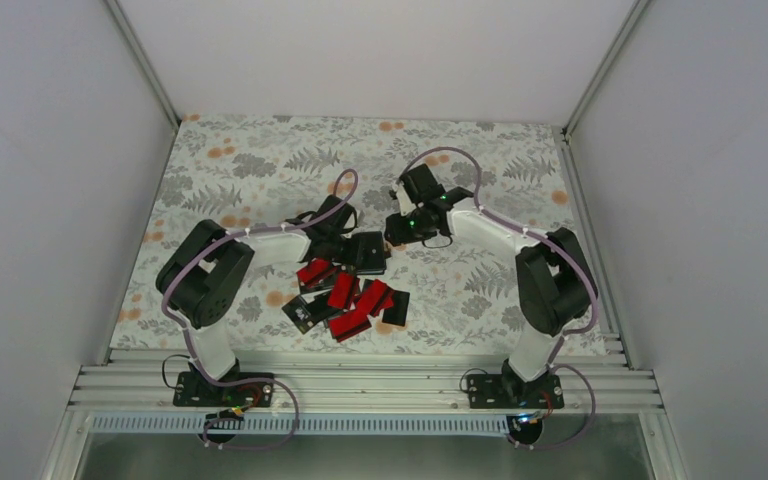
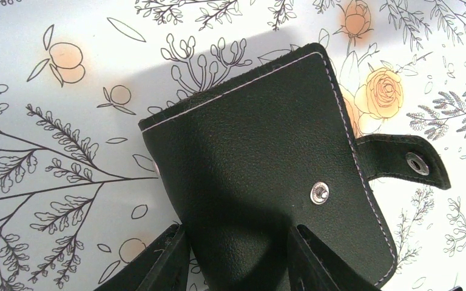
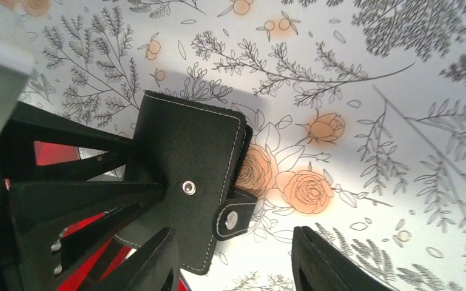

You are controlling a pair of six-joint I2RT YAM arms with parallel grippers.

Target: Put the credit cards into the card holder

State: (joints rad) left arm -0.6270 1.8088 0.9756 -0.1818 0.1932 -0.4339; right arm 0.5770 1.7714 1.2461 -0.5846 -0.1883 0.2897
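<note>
The black card holder [image 1: 368,251] lies closed on the flowered mat, its snap strap [image 2: 406,160] undone and sticking out sideways. My left gripper [image 2: 239,260] is open, its fingers spread over the holder's near part; I cannot tell whether they press on it. In the top view this gripper [image 1: 348,243] is at the holder's left side. My right gripper [image 3: 233,267] is open and empty, well above the mat, with the strap [image 3: 233,218] below and beyond its fingertips. The holder [image 3: 185,157] sits left of it. Red and black credit cards [image 1: 345,295] lie in a loose pile nearer the arm bases.
The left gripper's black fingers [image 3: 85,194] reach onto the holder from the left in the right wrist view, with red cards [image 3: 54,153] behind them. The two grippers are close together at mid-table. White walls enclose the mat [image 1: 260,160] on three sides.
</note>
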